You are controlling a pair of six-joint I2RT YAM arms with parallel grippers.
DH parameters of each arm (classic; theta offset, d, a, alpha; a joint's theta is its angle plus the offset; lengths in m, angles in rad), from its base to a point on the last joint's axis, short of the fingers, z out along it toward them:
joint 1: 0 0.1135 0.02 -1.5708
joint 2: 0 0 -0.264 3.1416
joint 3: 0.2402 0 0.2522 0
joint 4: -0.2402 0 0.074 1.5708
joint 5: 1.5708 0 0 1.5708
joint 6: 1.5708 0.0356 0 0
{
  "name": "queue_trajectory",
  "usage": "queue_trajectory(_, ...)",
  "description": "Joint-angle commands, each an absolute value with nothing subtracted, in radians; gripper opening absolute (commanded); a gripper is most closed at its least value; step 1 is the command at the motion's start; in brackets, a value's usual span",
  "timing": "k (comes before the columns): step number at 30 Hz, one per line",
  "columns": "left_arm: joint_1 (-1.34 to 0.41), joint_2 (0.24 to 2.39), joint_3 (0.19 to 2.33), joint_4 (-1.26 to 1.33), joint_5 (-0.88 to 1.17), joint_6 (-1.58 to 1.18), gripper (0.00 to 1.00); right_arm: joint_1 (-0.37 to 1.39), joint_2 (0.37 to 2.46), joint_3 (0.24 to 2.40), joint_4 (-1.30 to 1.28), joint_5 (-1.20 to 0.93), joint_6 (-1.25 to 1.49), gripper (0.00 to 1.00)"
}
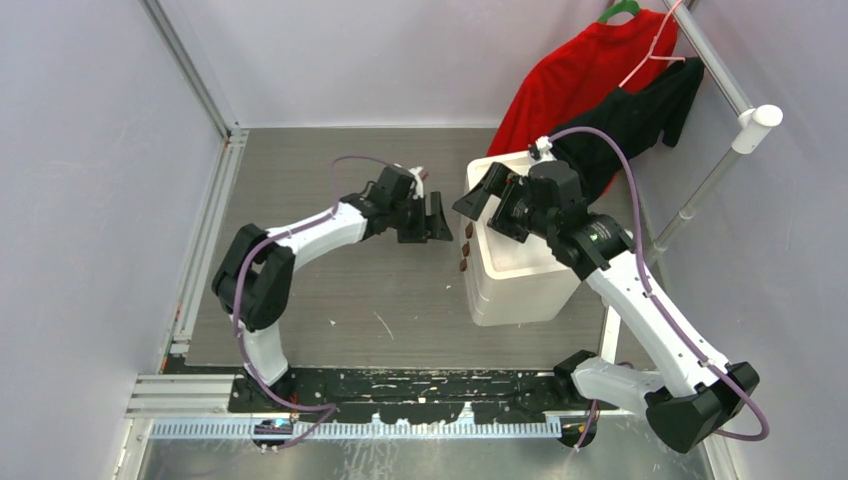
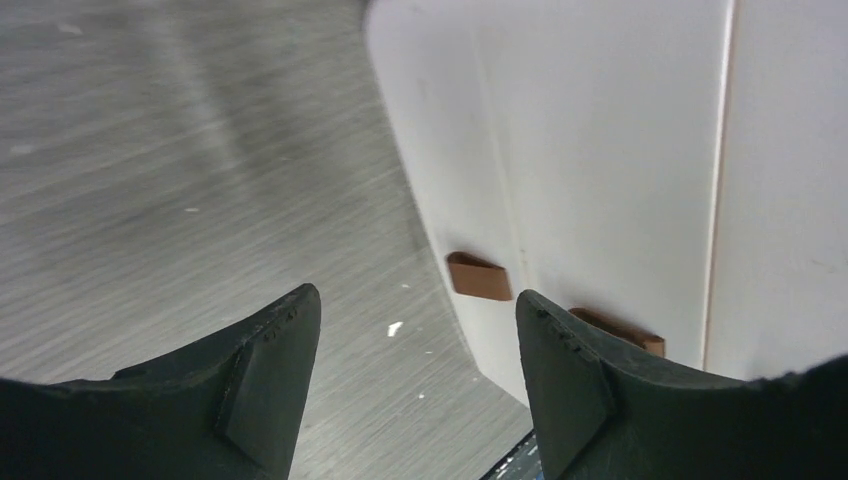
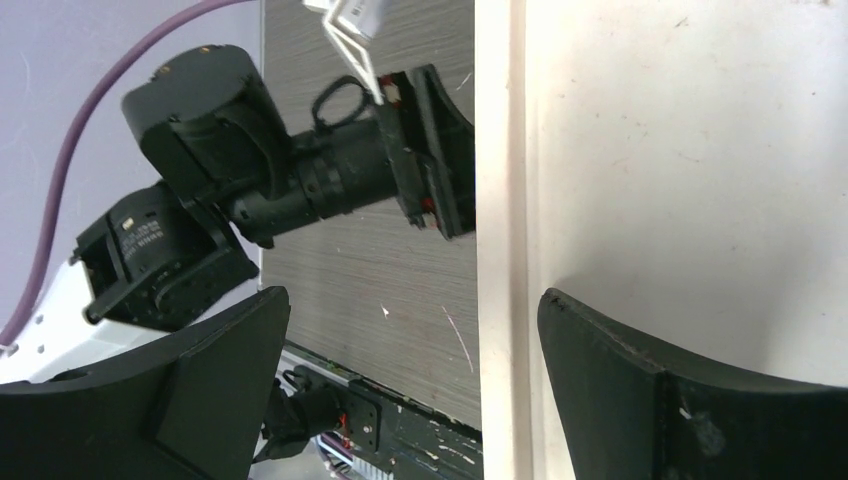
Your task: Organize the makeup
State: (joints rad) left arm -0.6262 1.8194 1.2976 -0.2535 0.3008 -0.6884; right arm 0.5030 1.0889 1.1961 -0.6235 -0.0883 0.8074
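None of the makeup shows in any view, so I cannot tell where it lies. What I face is a white drawer box (image 1: 520, 270) standing on the right part of the grey table (image 1: 330, 290), with 3 small brown handles (image 1: 465, 247) in a row on its left face.

My left gripper (image 1: 438, 218) hangs just left of that face, near the handles but apart from them. Its fingers are spread wide with nothing between them, and my left wrist view looks past them at 2 of the handles.

My right gripper (image 1: 490, 195) sits over the box's far left top edge. Its fingers are also spread and empty, one above the table and one above the box top.

A small label (image 3: 140, 235) on my left arm's housing is too small to read.

Behind the box, at the far right, a red garment (image 1: 580, 70) and a black garment (image 1: 640, 115) hang from a rail.
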Motion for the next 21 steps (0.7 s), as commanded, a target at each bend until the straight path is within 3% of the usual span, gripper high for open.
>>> queue_trajectory(1,-0.704,1.881,1.378,-0.190,0.351,-0.723,0.72,0.505,1.116,1.207,-0.701,-0.073,0.786,1.00)
queue_trajectory(5,-0.723,1.906,1.426,-0.223,0.359,-0.710,0.71,0.505,1.110,1.214,-0.708,-0.070,0.786,1.00)
queue_trajectory(15,-0.665,1.733,1.337,-0.356,0.159,-0.611,0.72,0.505,1.096,1.206,-0.714,-0.062,0.785,1.00)
queue_trajectory(21,-0.673,1.807,1.307,-0.337,0.173,-0.626,0.71,0.505,1.096,1.200,-0.706,-0.069,0.788,1.00)
